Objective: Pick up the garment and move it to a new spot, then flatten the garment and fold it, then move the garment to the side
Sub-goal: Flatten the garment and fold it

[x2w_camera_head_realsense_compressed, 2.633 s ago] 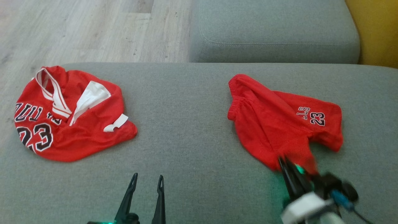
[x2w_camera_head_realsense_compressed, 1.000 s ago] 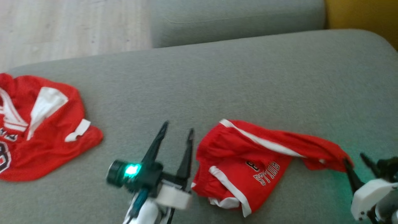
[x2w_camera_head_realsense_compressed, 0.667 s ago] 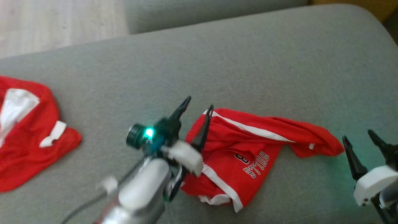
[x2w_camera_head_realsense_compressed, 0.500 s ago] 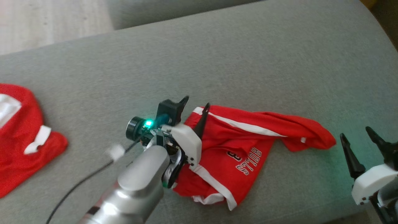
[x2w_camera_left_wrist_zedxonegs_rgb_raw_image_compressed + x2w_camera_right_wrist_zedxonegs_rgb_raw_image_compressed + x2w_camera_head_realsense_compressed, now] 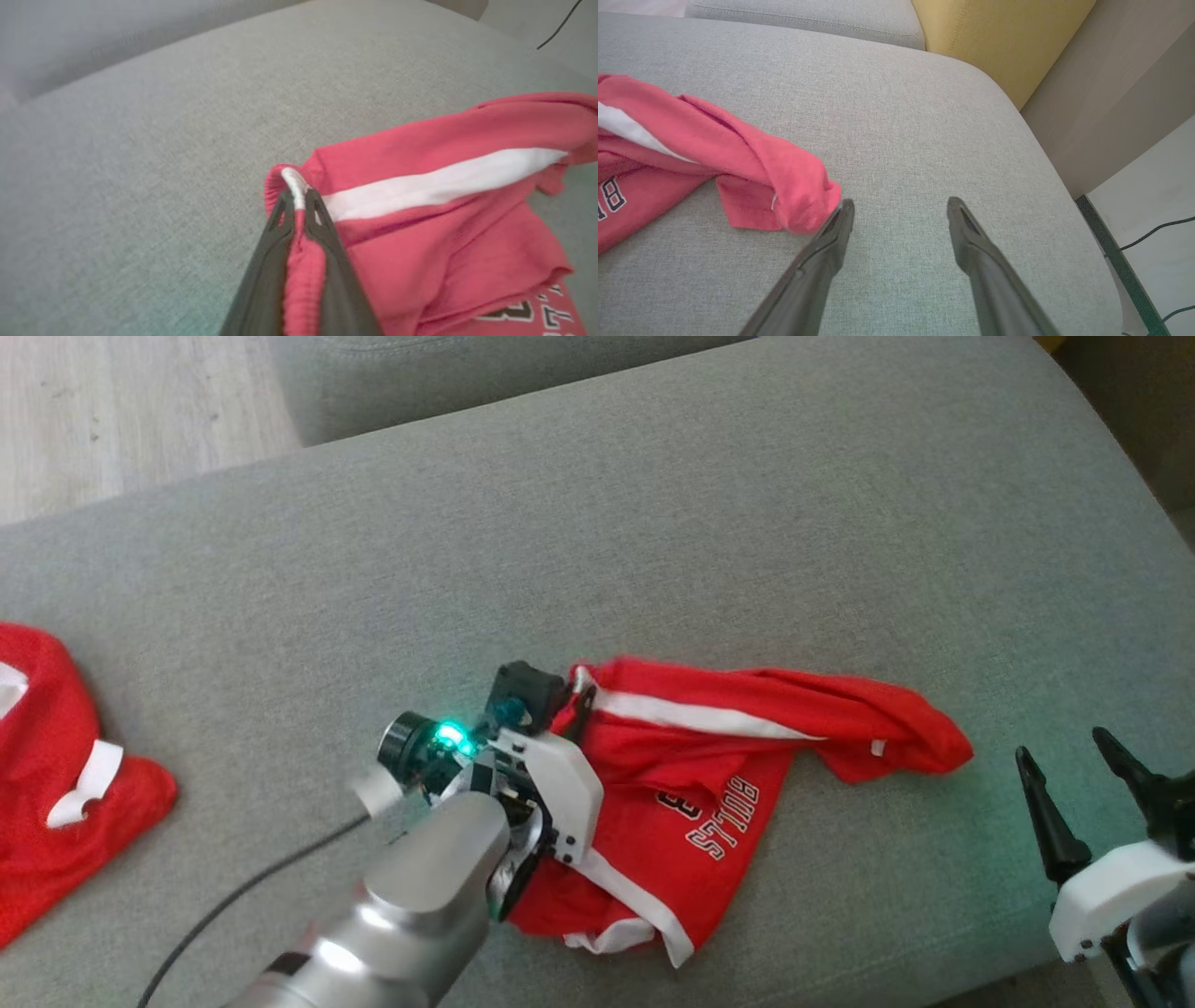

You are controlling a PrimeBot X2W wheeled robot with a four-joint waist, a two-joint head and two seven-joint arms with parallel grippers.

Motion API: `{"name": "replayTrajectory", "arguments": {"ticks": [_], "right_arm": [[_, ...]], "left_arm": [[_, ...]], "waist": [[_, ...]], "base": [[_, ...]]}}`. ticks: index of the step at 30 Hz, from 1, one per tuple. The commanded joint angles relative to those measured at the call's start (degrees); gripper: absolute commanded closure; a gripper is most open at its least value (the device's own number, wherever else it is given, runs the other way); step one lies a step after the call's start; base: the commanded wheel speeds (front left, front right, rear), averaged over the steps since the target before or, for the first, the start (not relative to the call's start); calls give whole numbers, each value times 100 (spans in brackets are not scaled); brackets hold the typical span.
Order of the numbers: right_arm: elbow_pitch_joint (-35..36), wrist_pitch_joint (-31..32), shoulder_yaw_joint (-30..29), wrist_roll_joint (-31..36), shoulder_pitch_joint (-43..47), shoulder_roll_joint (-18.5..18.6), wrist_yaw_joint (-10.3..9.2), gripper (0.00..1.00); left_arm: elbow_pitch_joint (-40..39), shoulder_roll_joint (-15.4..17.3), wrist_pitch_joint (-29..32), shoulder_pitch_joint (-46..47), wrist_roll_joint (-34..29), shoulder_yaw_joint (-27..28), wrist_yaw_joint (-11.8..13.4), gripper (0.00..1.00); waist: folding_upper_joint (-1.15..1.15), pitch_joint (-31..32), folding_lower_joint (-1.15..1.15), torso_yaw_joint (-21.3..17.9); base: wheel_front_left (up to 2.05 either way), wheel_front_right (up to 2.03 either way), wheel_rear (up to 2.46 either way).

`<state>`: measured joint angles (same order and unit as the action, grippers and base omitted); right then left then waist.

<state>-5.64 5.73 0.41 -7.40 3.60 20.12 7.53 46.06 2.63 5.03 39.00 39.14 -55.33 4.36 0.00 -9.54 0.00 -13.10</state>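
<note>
The garment, red shorts (image 5: 738,775) with a white side stripe and dark lettering, lies crumpled on the grey sofa seat (image 5: 653,523). My left gripper (image 5: 579,698) is at the shorts' left end, and in the left wrist view it (image 5: 296,203) is shut on the red and white hem of the shorts (image 5: 444,233). My right gripper (image 5: 1064,751) stands open to the right of the shorts, with nothing in it. In the right wrist view its left fingertip (image 5: 845,210) sits beside the bunched end of the shorts (image 5: 738,154).
A second red garment, a jersey (image 5: 56,803), lies at the far left of the seat. Wooden floor (image 5: 112,411) lies beyond the seat. A yellow cushion (image 5: 999,37) stands at the back right. The seat's right edge (image 5: 1064,186) drops to a floor with cables (image 5: 1157,228).
My right gripper let go of the shorts' end and stays open. My left gripper reached the shorts' left edge and shut on it. The head view has swung to the right.
</note>
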Motion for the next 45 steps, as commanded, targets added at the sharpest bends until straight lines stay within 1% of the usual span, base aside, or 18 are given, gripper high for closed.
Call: {"name": "replayTrajectory", "arguments": {"ticks": [1, 3, 4, 7, 9, 10, 12, 14, 15, 16, 18, 20, 25, 28, 31, 36, 42, 45], "right_arm": [[229, -62, 10, 73, 1, 80, -4, 0], [258, -75, 2, 95, 10, 36, -4, 0], [274, -74, -9, 113, 5, 3, -4, 0], [291, -83, -18, 147, -6, -27, -4, 0], [297, -88, -18, 159, -9, -37, -4, 0], [301, -92, -18, 169, -13, -48, -4, 0], [305, -101, -24, 177, -11, -67, -4, 0], [298, -113, -38, 179, 1, -74, -4, 0], [290, -119, -47, 182, 6, -79, -4, 0], [280, -124, -59, 185, 12, -90, -4, 0], [255, -132, -87, 194, 35, -117, -4, 0], [232, -141, -99, 206, 64, -150, -4, 0], [190, -169, -49, 220, 85, -243, -4, 0], [168, -181, 18, 215, 56, -274, -4, 0], [135, -203, 66, 210, 36, -279, -4, 0], [76, -248, 79, 192, 41, -265, -4, 0], [36, -281, 86, 189, 15, -280, -4, 0], [22, -294, 82, 190, 5, -274, -4, 0]], "left_arm": [[-113, 25, -293, 295, -214, 34, 142, 100], [-68, 25, -662, 421, -481, -53, 370, 100], [-35, 30, -1039, 542, -746, -126, 624, 100], [-36, 35, -1413, 621, -1105, -314, 926, 100], [-64, 34, -1447, 563, -1137, -372, 948, 100], [-110, 33, -1419, 458, -1116, -428, 920, 100], [-229, 30, -1249, 175, -966, -526, 772, 100], [-436, 28, -940, -182, -623, -547, 548, 100], [-555, 27, -831, -304, -524, -573, 499, 71], [-672, 27, -730, -403, -452, -601, 473, 0], [-917, 27, -604, -525, -390, -647, 490, 0], [-1181, 65, -490, -580, -401, -689, 573, 0], [-1803, 288, -179, -537, -466, -711, 807, 0], [-2025, 407, 15, -479, -405, -644, 876, 0], [-2210, 508, 186, -438, -288, -566, 862, 0], [-2476, 606, 304, -488, 6, -349, 845, 0], [-2566, 532, 304, -712, 608, 62, 778, 0], [-2561, 493, 262, -775, 786, 187, 738, 0]], "waist": [[0, 6, 0, 27], [0, 5, 0, 57], [0, 6, 0, 84], [0, 14, 0, 116], [0, 17, 0, 120], [0, 21, 0, 123], [0, 27, 0, 130], [0, 30, 0, 143], [0, 38, 0, 149], [0, 52, 0, 158], [0, 99, 0, 183], [0, 154, 0, 203], [0, 255, 0, 222], [0, 265, 0, 190], [0, 262, 0, 153], [0, 246, 0, 117], [0, 234, 0, 104], [0, 236, 0, 114]], "base": [[0, 0, 0], [0, 0, 0], [0, 0, 0], [0, 0, 0], [0, 0, 0], [0, 0, 0], [0, 0, 0], [0, 0, 0], [0, 0, 0], [0, 0, 0], [0, 0, 0], [0, 0, 0], [0, 0, 0], [0, 0, 0], [0, 0, 0], [0, 0, 0], [0, 0, 0], [0, 0, 0]]}}
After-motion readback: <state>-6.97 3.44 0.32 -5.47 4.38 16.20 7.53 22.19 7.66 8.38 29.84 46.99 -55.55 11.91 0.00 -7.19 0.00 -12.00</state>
